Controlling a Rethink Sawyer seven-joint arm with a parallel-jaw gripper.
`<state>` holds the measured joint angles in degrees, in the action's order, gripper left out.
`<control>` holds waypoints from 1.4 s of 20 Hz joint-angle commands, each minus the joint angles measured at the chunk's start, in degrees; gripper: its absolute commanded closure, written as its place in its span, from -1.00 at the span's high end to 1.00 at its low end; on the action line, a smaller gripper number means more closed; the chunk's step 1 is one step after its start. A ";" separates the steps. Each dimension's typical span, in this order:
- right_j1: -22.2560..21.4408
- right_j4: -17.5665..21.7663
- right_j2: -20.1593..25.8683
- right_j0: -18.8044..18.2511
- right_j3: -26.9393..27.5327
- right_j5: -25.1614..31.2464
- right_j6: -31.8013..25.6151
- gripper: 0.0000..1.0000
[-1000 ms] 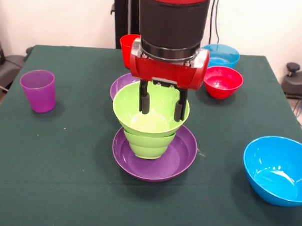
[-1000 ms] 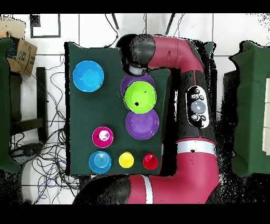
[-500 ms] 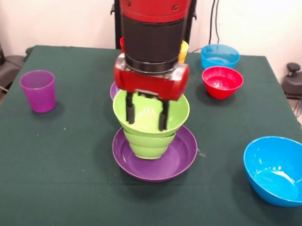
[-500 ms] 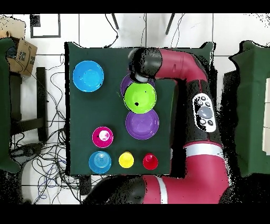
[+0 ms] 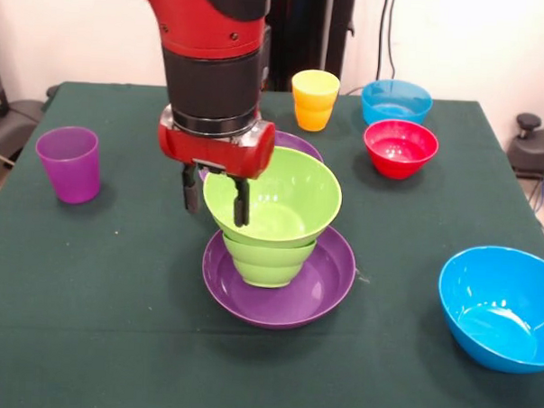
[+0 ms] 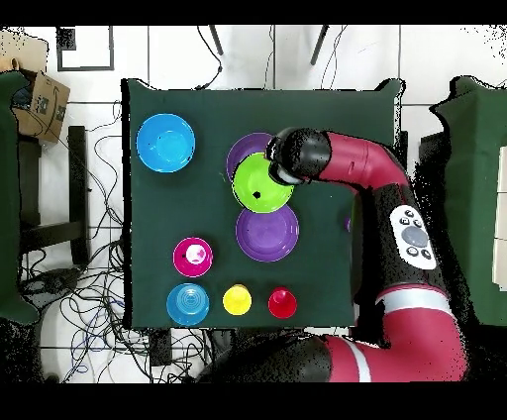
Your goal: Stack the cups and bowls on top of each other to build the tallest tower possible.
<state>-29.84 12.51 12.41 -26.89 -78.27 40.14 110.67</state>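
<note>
A lopsided tower stands mid-table: a purple bowl [image 5: 327,283] at the bottom, a green bowl [image 5: 265,265] in it, and a large lime green bowl [image 5: 286,200] tilted on top [image 6: 262,182]. My gripper [image 5: 215,197] is open at the lime bowl's left rim, one finger outside and one inside it. A second purple bowl [image 5: 302,144] lies just behind the tower. A large blue bowl [image 5: 498,309] sits at the right. The red bowl [image 5: 401,146], light blue bowl [image 5: 397,101], yellow-orange cup [image 5: 314,99] and purple cup [image 5: 69,163] stand apart. The red cup [image 6: 282,302] shows only overhead.
The table [image 5: 112,342] has a dark green cloth. The arm [image 6: 366,168] reaches in over the table's right edge in the overhead view. Cables and a cardboard box [image 6: 40,99] lie on the floor around the table.
The gripper has slid from over the lime bowl's middle to its left rim in the front view. The yellow-orange cup behind now shows. The bowls have not moved.
</note>
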 commanded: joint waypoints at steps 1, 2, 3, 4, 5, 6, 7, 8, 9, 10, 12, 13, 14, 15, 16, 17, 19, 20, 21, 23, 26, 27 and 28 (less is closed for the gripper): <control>3.31 5.25 4.76 -0.36 -7.12 -5.68 -6.71 1.00; 3.50 5.46 4.90 -0.47 -7.11 -5.77 -6.78 1.00; 3.69 5.67 5.03 -0.58 -7.10 -5.85 -6.84 1.00; 3.73 5.88 5.08 -0.62 -7.19 -5.95 -6.91 1.00; 3.69 5.86 5.17 -0.63 -7.13 -5.64 -7.00 1.00; 3.74 6.07 5.13 -0.53 -7.07 -5.64 -7.01 1.00; 3.93 6.20 5.04 -0.39 -6.81 -5.68 -6.87 1.00; 4.28 6.47 4.96 -0.23 -6.56 -6.13 -6.71 1.00; 4.83 6.60 4.94 -0.12 -6.03 -6.33 -6.56 1.00; 5.37 6.87 4.88 0.05 -5.60 -6.88 -6.33 1.00; 6.31 7.16 4.85 0.27 -4.79 -7.44 -5.92 1.00; 6.41 7.29 4.82 0.39 -4.57 -7.54 -5.75 1.00; 6.42 7.37 4.81 0.48 -4.45 -7.45 -5.62 1.00; 6.48 7.39 4.93 0.49 -4.13 -7.17 -5.73 1.00; 6.49 7.33 5.07 0.45 -4.01 -6.89 -5.83 1.00; 6.40 7.27 5.14 0.49 -3.90 -6.62 -5.86 1.00; 6.13 7.07 5.02 0.77 -3.80 -6.14 -5.58 1.00; 6.04 6.99 5.03 0.85 -3.75 -6.01 -5.54 1.00; 5.92 6.96 5.07 0.83 -3.84 -5.91 -5.61 1.00; 5.52 6.96 4.98 0.96 -3.92 -5.73 -5.61 1.00; 5.14 6.60 4.94 0.99 -3.99 -4.90 -5.59 1.00; 5.12 6.40 5.04 0.90 -3.96 -4.40 -5.74 1.00; 5.05 6.39 5.01 0.98 -3.82 -4.21 -5.79 1.00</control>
<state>-26.66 15.48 12.43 -27.52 -81.34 36.07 110.67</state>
